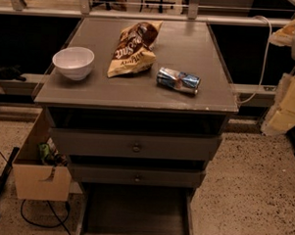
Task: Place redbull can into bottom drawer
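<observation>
The redbull can (178, 80) lies on its side on the cabinet top (190, 48), right of centre, blue and silver with a red mark. The bottom drawer (133, 214) is pulled out toward me below the two upper drawers, showing a dark flat floor and low sides. Pale parts of my arm (288, 101) show at the right edge, beside the cabinet. My gripper itself is partly in view, and nothing touches the can.
A brown-and-yellow chip bag (132, 49) lies left of the can. A white bowl (73, 62) stands at the top's left. Two upper drawers with round knobs (136, 147) are nearly closed. A cardboard box (39, 171) stands on the floor at left, with cables nearby.
</observation>
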`<state>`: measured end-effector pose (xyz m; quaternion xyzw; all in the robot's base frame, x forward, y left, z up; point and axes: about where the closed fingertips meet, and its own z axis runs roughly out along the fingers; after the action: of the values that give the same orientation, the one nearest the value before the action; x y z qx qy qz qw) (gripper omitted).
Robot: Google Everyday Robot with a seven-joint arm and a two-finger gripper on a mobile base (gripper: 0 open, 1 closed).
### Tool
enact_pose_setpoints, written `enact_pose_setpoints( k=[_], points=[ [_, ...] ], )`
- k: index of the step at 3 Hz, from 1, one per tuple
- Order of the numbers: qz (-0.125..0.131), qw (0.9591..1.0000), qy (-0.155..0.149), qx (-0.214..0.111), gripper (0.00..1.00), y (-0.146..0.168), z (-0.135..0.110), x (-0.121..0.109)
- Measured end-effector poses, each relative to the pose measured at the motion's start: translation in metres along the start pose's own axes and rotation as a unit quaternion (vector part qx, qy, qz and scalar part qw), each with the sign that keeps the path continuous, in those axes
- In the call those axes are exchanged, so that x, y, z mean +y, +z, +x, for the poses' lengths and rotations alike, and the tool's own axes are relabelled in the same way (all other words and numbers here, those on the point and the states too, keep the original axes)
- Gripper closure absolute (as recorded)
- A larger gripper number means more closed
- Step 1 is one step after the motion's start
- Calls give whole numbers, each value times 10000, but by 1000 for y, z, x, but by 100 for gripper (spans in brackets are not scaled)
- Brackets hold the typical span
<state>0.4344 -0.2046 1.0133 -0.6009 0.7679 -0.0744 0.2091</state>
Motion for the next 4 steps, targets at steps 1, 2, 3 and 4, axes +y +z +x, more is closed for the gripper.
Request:
enact_pose_setpoints(
  k=[1,2,3,4],
  points=[
    [1,10000,0,-1,0,0,0,0],
    [161,9994,-64,-314,0,-6,-11,-9],
    [218,9956,-287,-866,0,-10,-32,-15],
    [262,9878,-517,-1447,0,-8,-60,-19]
  ],
)
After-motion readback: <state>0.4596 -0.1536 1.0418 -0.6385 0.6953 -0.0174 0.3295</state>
